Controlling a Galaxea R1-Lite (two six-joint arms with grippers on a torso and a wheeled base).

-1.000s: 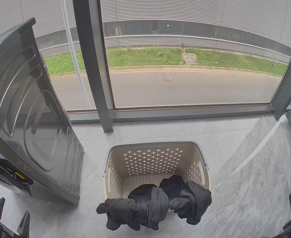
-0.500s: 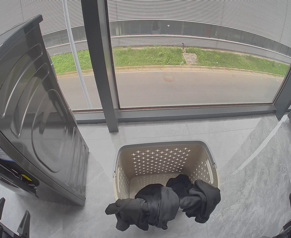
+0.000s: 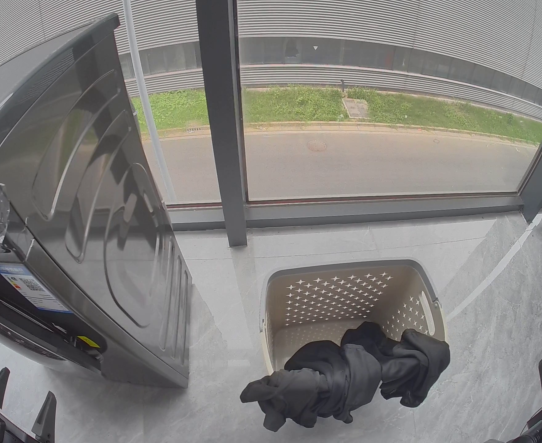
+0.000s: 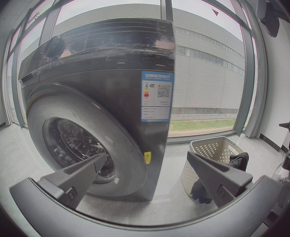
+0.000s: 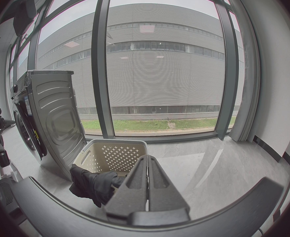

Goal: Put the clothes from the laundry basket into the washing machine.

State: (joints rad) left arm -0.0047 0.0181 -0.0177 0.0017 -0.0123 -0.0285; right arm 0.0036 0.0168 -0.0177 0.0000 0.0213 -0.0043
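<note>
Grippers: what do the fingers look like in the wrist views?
The left gripper and right gripper match: two matte dark grey, wedge-shaped fingers tapering to points, above a curved grey housing. The left's fingers each show a round fastener near the base.

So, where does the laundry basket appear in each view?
Head view: laundry basket on the floor, right of the washing machine.
Left wrist view: basket past the machine's front corner.
Right wrist view: basket beside the machine's side panel.
Shared landmark: dark clothes draped over its rim.
</note>
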